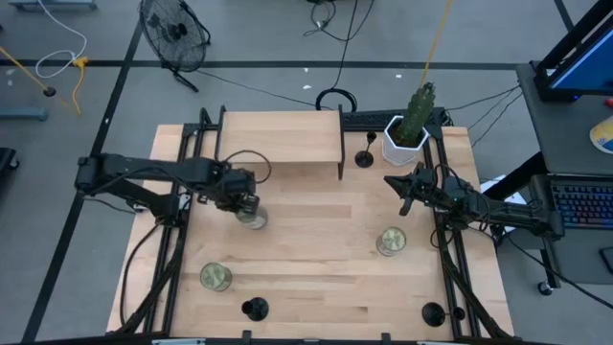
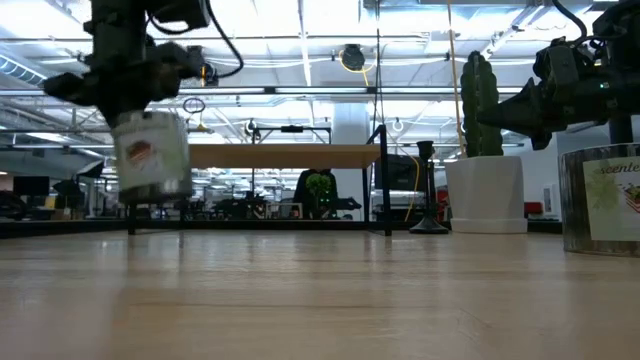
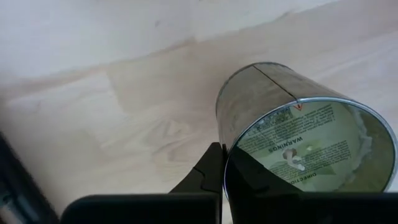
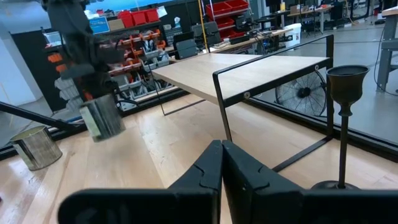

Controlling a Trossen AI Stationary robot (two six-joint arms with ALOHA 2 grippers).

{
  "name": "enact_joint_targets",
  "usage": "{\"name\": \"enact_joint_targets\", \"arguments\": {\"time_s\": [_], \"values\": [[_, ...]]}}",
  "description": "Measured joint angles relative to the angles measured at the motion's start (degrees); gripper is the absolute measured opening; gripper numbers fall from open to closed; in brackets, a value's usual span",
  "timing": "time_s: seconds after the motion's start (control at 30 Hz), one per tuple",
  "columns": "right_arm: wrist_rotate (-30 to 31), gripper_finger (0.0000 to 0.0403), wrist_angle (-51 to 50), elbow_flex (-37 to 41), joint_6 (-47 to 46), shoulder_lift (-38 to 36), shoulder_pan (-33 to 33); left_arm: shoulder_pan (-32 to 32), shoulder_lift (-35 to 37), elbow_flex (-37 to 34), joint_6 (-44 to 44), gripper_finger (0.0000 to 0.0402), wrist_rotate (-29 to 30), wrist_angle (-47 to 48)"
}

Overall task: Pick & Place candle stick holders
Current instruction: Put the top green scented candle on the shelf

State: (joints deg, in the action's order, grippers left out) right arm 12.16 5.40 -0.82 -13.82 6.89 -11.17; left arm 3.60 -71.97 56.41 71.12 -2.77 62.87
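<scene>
My left gripper [image 1: 246, 204] is shut on a glass candle jar [image 1: 253, 219] with a paper label, held left of the table's middle. The low view shows the jar [image 2: 152, 158] above the tabletop. My right gripper [image 1: 397, 184] is shut and empty at the right, near the cactus pot. Three black candlestick holders stand on their round bases. One [image 1: 365, 158] is by the shelf's right leg and also shows in the right wrist view [image 4: 344, 124]. The other two [image 1: 255, 309] [image 1: 433, 313] are at the near edge. My left gripper holds the candle jar by its rim wall [image 3: 227, 163], coming from above with the fingers pointing down. One finger [image 3: 208, 174] lies outside the wall; the other seems to be the dark shape inside the jar's mouth. The jar hangs about upright below the fingers, clear of the table.
Two more candle jars stand on the table, one at the near left [image 1: 215, 278] and one at the right [image 1: 391, 241]. A low wooden shelf on black legs [image 1: 283, 134] stands at the far middle. A cactus in a white pot [image 1: 407, 129] stands at the far right.
</scene>
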Motion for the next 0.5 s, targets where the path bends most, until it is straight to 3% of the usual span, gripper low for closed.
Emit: {"name": "enact_joint_targets", "arguments": {"time_s": [0.27, 0.5], "values": [[0.0, 0.0004, 0.2, 0.0, 0.0, 0.0, 0.0, 1.8, 0.4, 9.7, -6.3, 0.0002, 0.6, 0.0], [0.0, 0.0004, 0.2, 0.0, 0.0, 0.0, 0.0, 4.7, 0.2, 20.0, -10.9, 0.0001, 5.5, 0.3]]}}
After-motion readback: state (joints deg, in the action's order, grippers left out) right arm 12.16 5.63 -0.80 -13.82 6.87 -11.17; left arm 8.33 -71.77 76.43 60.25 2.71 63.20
